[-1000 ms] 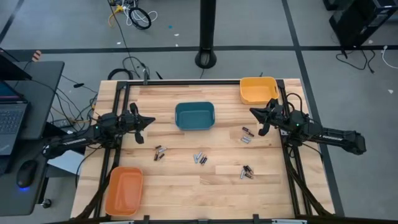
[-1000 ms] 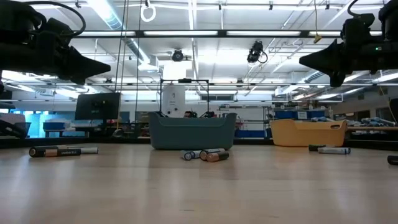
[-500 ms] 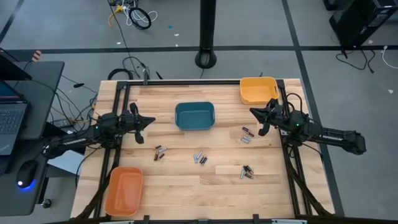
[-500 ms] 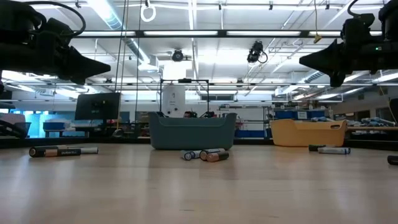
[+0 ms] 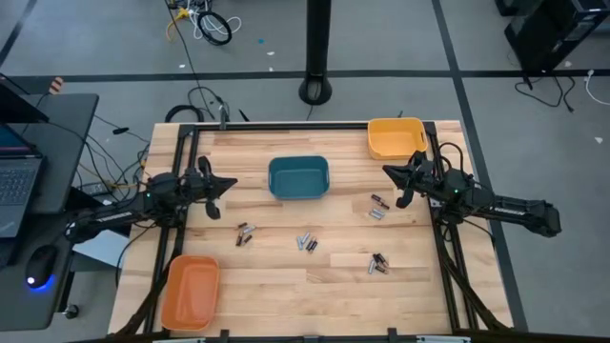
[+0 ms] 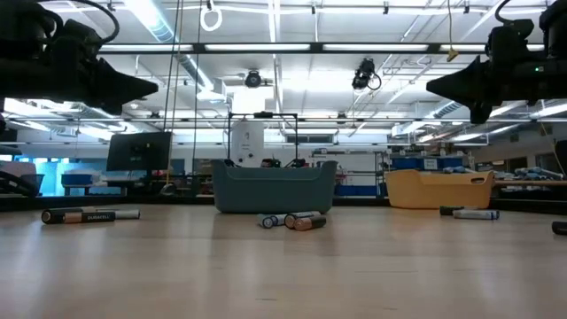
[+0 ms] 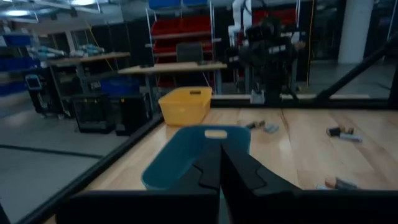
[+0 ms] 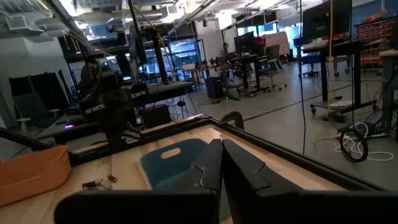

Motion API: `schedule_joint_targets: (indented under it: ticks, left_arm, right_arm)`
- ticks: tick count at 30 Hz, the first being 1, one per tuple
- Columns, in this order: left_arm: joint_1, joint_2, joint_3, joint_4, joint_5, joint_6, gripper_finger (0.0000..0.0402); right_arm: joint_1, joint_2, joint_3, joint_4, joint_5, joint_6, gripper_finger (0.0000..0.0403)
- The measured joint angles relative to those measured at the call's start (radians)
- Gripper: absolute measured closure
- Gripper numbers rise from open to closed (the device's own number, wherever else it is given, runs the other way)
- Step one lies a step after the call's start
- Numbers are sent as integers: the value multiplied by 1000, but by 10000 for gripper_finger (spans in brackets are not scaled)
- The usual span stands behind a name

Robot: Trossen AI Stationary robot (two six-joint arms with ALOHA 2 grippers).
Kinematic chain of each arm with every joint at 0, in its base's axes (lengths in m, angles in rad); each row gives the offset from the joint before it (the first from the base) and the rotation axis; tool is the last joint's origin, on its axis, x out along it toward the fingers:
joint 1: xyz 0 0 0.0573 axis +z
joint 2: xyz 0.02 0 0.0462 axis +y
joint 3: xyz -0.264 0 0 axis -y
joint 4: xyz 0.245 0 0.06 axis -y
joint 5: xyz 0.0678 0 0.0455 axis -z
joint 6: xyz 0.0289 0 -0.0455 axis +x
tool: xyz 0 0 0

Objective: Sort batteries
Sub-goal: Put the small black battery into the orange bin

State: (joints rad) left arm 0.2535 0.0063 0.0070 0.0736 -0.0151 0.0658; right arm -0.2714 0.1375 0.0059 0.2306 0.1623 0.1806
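Several small batteries lie on their sides on the wooden table in loose groups: one group (image 5: 245,233) at the left, one (image 5: 306,242) in the middle, one (image 5: 378,207) at the right, one (image 5: 377,264) nearer the front. My left gripper (image 5: 233,184) hangs shut above the table's left side, pointing level toward the teal bin (image 5: 298,177). My right gripper (image 5: 387,171) hangs shut above the right side, also pointing toward that bin. Both stay well above the batteries and hold nothing.
A yellow bin (image 5: 396,137) stands at the far right corner and an orange bin (image 5: 190,291) at the near left corner. A black frame (image 5: 187,143) runs along the table's edges. Bare wood lies along the near edge.
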Motion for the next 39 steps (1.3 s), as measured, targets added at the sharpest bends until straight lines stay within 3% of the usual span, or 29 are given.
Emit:
schedule_joint_targets:
  ticks: [11, 17, 24, 30, 39]
  left_arm:
    - [0, 0, 0, 112, 12, 0, 389]
    - [0, 1, 0, 151, 18, -101, 389]
    - [0, 17, 26, 61, 26, -129, 389]
    - [0, 128, 125, -55, 27, -201, 389]
    - [0, 402, 347, -263, 56, -284, 389]
  right_arm:
    - [0, 0, 0, 0, 0, 0, 380]
    - [0, 0, 0, 0, 0, 0, 380]
    - [0, 0, 0, 0, 0, 0, 380]
    - [0, 0, 0, 0, 0, 0, 380]
    - [0, 0, 0, 0, 0, 0, 380]
